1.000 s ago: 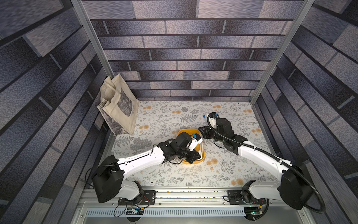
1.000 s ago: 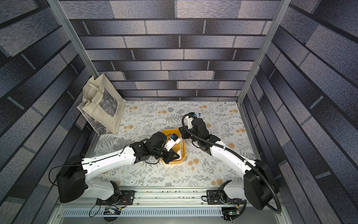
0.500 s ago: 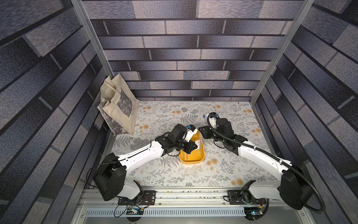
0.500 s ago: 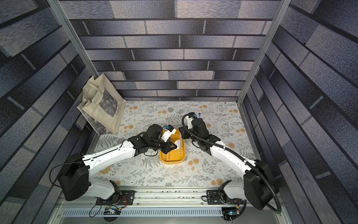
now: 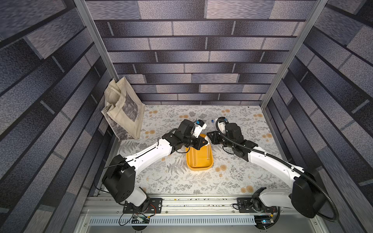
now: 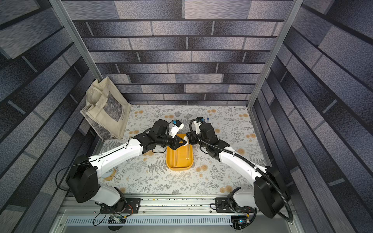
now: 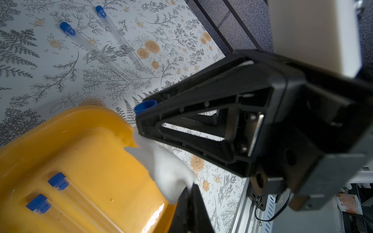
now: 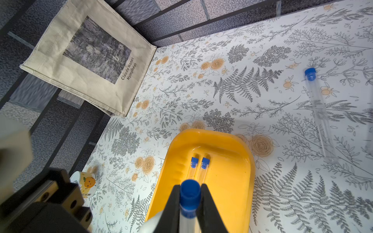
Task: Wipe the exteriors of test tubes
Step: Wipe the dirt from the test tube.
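Right tool (image 8: 189, 189): pinching held tube (image 8: 189, 209) just below its blue cap, above the tray.
Left tool (image 7: 190, 191): pressed together on cloth (image 7: 167, 169); the cloth touches the right tool's tip.
Tray (image 8: 232, 181): yellow; two tray tubes (image 8: 203, 167) side by side inside.
Table (image 5: 181, 181): two loose tubes (image 7: 96, 52) lying flat beyond the tray, near each other, apart.

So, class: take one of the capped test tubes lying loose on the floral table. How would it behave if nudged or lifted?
The loose test tube is a smooth round cylinder lying flat on the table, so a sideways nudge would probably roll it. It looks thin, clear and empty: likely light, slippery, and possibly brittle if squeezed hard.
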`<action>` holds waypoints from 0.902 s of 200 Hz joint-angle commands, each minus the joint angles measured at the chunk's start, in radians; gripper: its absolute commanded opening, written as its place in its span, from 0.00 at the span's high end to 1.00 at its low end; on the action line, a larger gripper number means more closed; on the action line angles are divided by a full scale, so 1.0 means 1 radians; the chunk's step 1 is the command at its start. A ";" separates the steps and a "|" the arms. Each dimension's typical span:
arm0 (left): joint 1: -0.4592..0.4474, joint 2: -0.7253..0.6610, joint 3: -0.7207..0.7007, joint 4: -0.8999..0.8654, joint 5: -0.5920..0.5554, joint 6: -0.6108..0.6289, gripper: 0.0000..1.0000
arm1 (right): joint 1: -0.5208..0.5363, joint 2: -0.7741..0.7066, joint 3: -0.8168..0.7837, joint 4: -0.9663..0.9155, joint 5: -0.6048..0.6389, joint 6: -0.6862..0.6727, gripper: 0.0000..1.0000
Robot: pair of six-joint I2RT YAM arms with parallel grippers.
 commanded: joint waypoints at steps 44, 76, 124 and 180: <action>-0.083 -0.099 -0.139 0.002 -0.010 -0.020 0.99 | 0.005 0.027 0.030 0.021 -0.004 0.000 0.83; -0.133 -0.123 -0.217 0.032 -0.027 -0.060 0.99 | 0.006 0.034 0.037 0.019 -0.007 -0.004 0.83; -0.136 -0.119 -0.242 0.030 -0.032 -0.057 0.99 | 0.006 0.037 0.036 0.024 -0.011 -0.001 0.83; -0.059 -0.038 -0.108 0.001 -0.001 0.007 0.99 | 0.006 0.026 0.033 0.013 -0.011 -0.003 0.83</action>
